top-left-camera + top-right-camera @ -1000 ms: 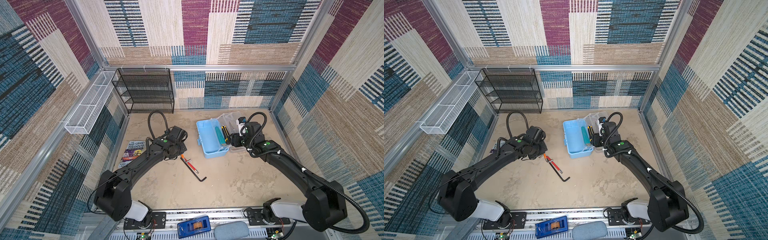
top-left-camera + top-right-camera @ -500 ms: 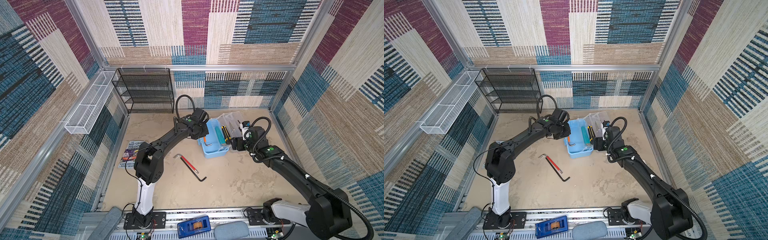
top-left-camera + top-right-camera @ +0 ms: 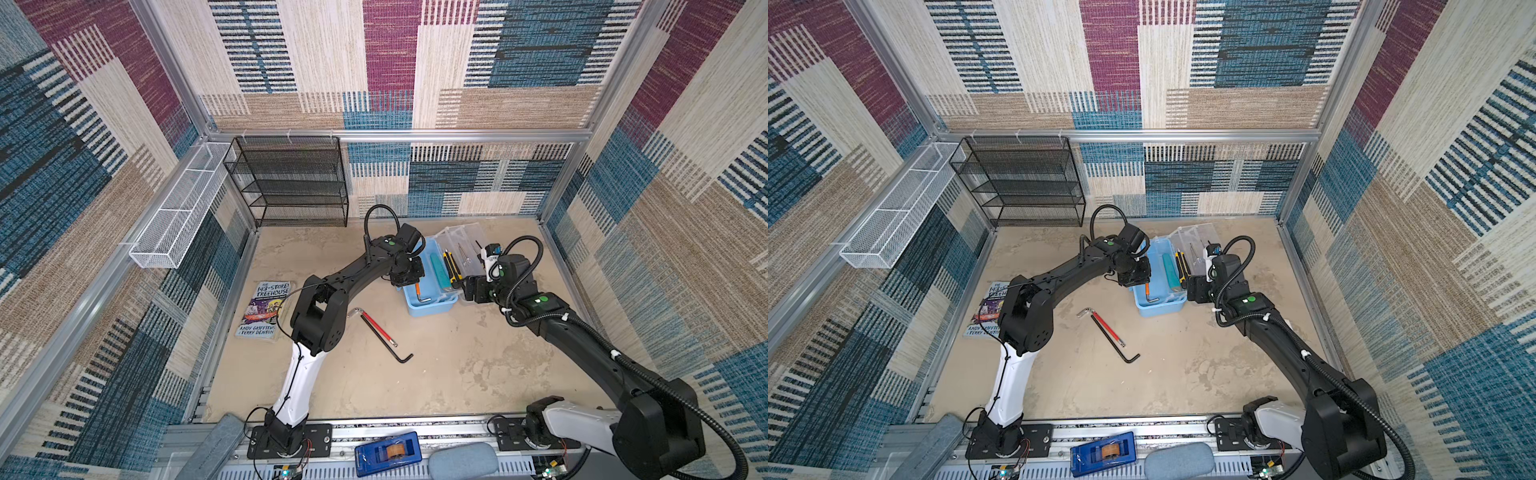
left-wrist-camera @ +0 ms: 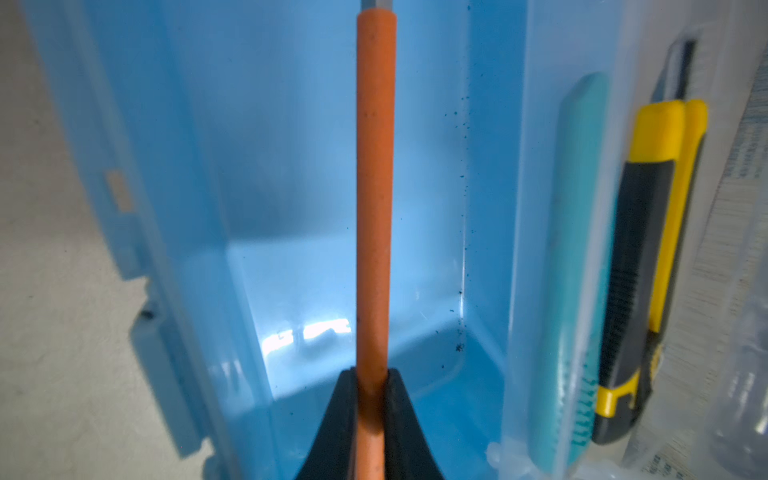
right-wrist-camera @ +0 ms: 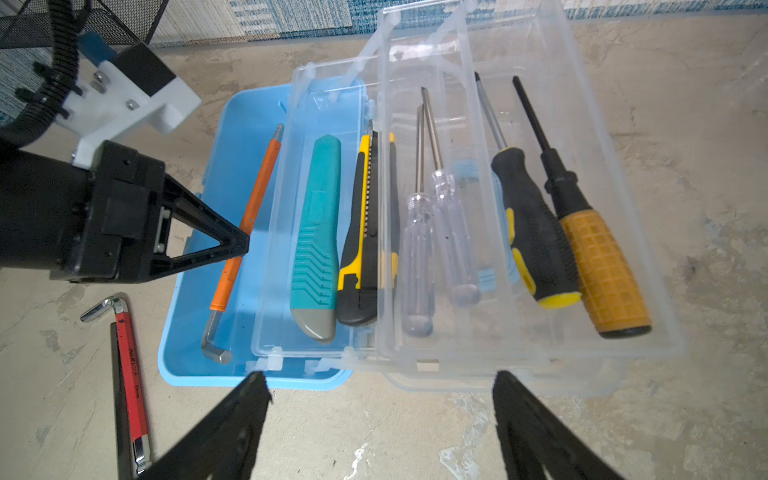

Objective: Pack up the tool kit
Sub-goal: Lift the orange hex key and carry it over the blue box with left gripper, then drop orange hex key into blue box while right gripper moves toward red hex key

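Pale blue plastic case is sitting open on the beige table, toward the back & right of centre in both top views. Its clear plastic trays are lying folded out on the R arm's side. Nearer tray is holding a teal utility knife & a yellow-black utility knife. Outer one is holding two clear-handled screwdrivers, a black-yellow-handled screwdriver & an orange-handled screwdriver.

L claw is reaching into the blue tub, clamping tight on an orange-sleeved hex key. The key's bent end is pointing sideways, toward the trays, near the front wall; can't tell if it's touching.

R claw is hovering just at the case's front edge, jaws spread wide, gripping nothing.

Red-sleeved hex key & black hex key are lying side by side on the table near the case, on the L arm's side.
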{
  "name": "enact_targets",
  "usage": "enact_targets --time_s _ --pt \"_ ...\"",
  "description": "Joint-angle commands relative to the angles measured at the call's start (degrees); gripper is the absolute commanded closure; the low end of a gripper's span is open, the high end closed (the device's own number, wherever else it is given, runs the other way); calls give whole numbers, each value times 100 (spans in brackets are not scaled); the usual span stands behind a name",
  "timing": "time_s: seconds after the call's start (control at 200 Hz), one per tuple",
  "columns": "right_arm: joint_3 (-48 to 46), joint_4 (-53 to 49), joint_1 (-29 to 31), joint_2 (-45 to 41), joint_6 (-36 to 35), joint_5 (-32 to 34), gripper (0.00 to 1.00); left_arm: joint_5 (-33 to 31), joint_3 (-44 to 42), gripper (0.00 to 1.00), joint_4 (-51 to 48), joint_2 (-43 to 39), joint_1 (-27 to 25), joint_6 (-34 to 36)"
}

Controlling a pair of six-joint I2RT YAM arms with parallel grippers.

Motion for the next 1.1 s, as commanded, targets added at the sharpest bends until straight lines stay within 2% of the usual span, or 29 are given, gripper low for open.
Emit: enact_targets --time_s 0.0,0.29,0.451,0.616,0.741,0.861,1.092 --pt "90 24 1 10 85 24 14 171 44 100 -189 92 -9 29" --pt "228 -108 5 22 44 85 14 138 204 95 -284 367 -6 -220" --pt "267 -141 -2 48 17 93 13 162 340 83 -414 502 -8 -259" --pt "271 -157 -2 80 -13 54 14 68 328 65 -450 442 -4 -288" --pt "311 -151 -2 110 -93 -66 15 58 342 61 -463 354 -3 -291" --pt "338 6 2 40 -218 -454 17 8 317 56 -460 165 -7 -192" --pt "377 367 34 -133 -16 -1042 22 -165 198 43 -453 -410 6 239"
